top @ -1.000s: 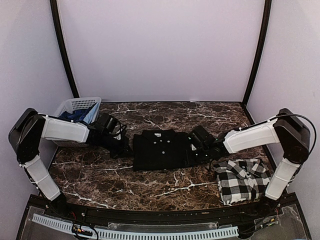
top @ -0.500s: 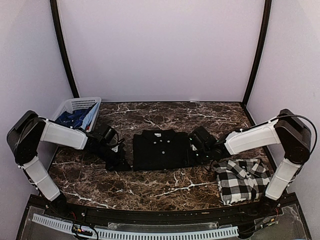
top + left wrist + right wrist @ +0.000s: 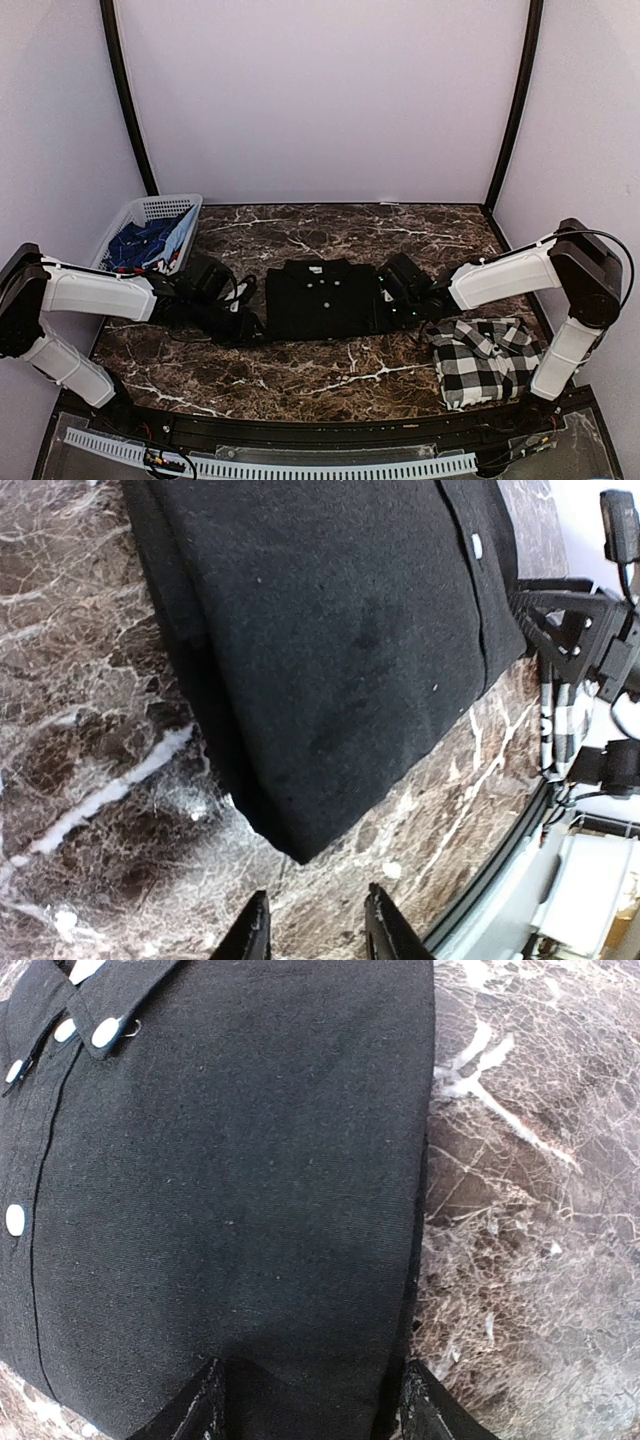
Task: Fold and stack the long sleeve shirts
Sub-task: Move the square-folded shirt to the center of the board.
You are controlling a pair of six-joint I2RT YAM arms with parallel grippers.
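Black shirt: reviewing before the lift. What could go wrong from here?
1. The left end effector sits over the marble table, off a corner of the black shirt; closing there may miss cloth.
2. The right end effector straddles the opposite edge; it may pinch only some layers, opening the fold.

The black shirt (image 3: 322,298) is plain, dotted with small white buttons (image 3: 15,1219). The checked shirt (image 3: 485,360) is patterned in black and white. The table (image 3: 330,232) is marbled in dark brown and veined with white. The basket (image 3: 150,208) is white lattice, and blue cloth (image 3: 140,242) is seen in it. The left arm (image 3: 95,292) and right arm (image 3: 500,277) are cased in white, with black joints. The walls (image 3: 320,100) are coloured pale lilac.
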